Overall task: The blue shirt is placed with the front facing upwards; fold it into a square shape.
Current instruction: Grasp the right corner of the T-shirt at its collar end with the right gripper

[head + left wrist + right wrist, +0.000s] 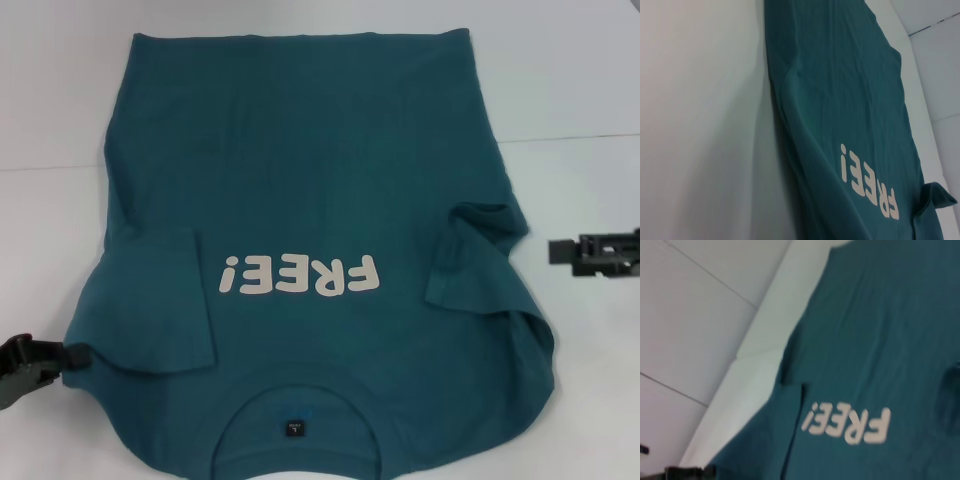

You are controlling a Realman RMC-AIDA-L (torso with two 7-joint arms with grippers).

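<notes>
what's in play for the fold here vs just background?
In play:
blue shirt, front up, both sleeves folded in
left gripper, at the shirt's left shoulder edge
right gripper, off the shirt's right side

Background:
white table

white table (pixel 60 90), blue shirt (pixel 320 180) lying flat

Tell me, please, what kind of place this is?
Probably a lab test bench, not a home: a bare white table, one blue shirt spread on it, and the left gripper and right gripper at its sides.
</notes>
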